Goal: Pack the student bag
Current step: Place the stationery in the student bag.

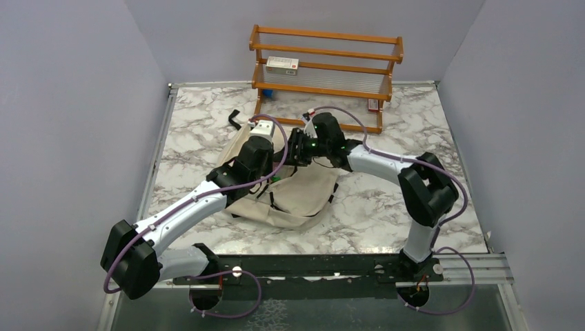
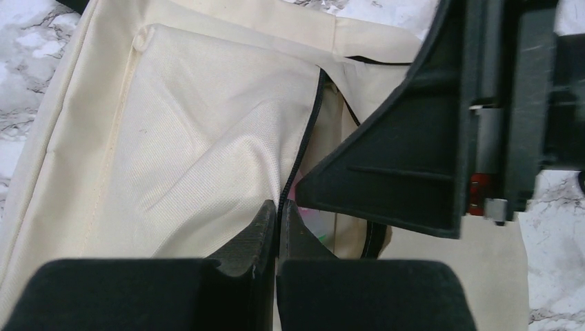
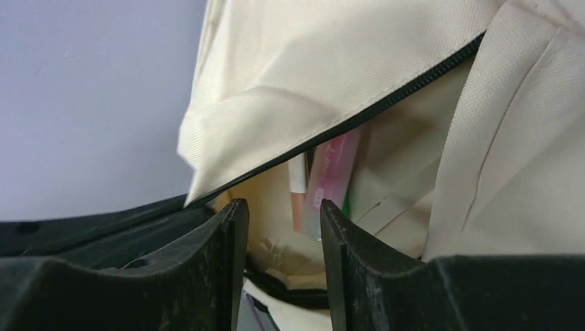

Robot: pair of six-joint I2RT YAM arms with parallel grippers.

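Note:
The student bag (image 1: pixel 303 196), a cream canvas backpack with black straps, lies flat in the middle of the marble table (image 1: pixel 386 207). My left gripper (image 2: pixel 278 207) is shut on the black zipper edge (image 2: pixel 308 131) of a pocket and lifts the flap. In the top view the left gripper (image 1: pixel 270 162) sits over the bag's upper part. My right gripper (image 3: pixel 283 207) stands open at the pocket mouth with nothing between its fingers. Just beyond its tips a pink-and-clear flat item (image 3: pixel 332 172) stands inside the pocket (image 3: pixel 386 158). The right gripper (image 1: pixel 293 148) nearly touches the left one.
A wooden two-shelf rack (image 1: pixel 324 69) stands at the table's far edge, with a white-and-red box (image 1: pixel 281 65) on its lower shelf. A small red-and-white item (image 1: pixel 373 105) and a blue item (image 1: pixel 268 93) sit at its foot. Grey walls enclose three sides.

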